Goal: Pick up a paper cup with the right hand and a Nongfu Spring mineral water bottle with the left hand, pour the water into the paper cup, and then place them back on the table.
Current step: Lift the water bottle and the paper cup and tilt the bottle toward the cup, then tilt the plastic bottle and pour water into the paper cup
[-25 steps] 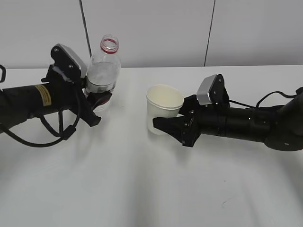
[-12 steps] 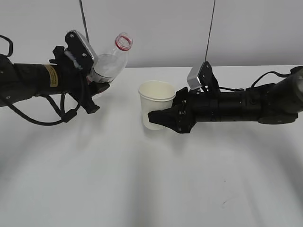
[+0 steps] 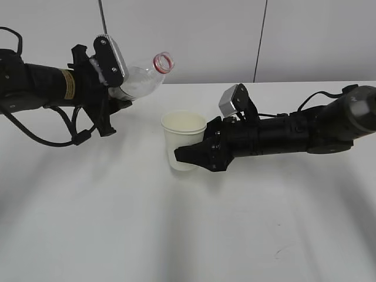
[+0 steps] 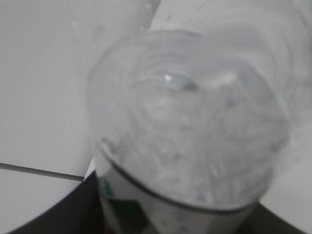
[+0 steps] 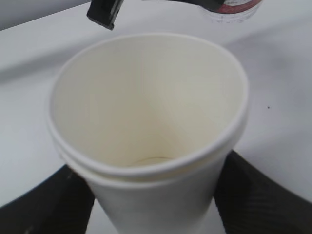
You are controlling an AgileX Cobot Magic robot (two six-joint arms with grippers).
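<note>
My left gripper (image 3: pixel 114 97) is shut on the Nongfu Spring bottle (image 3: pixel 141 79), held above the table and tilted, its open red-ringed mouth (image 3: pixel 163 62) pointing right toward the cup. In the left wrist view the clear ribbed bottle (image 4: pixel 190 131) fills the frame, its label at the bottom. My right gripper (image 3: pixel 191 155) is shut on the white paper cup (image 3: pixel 182 141), upright, just right of and below the bottle mouth. In the right wrist view the cup (image 5: pixel 146 112) sits between my black fingers (image 5: pixel 253 195); its cream inside looks dry. No water stream shows.
The white table (image 3: pixel 176 235) spreads in front of both arms. A grey panelled wall (image 3: pixel 205 35) stands behind. Loose black cables (image 3: pixel 64 132) hang under the left arm.
The left gripper has lifted the bottle and tilted it further to the right. The right gripper has carried the cup left and slightly forward, closer under the bottle mouth.
</note>
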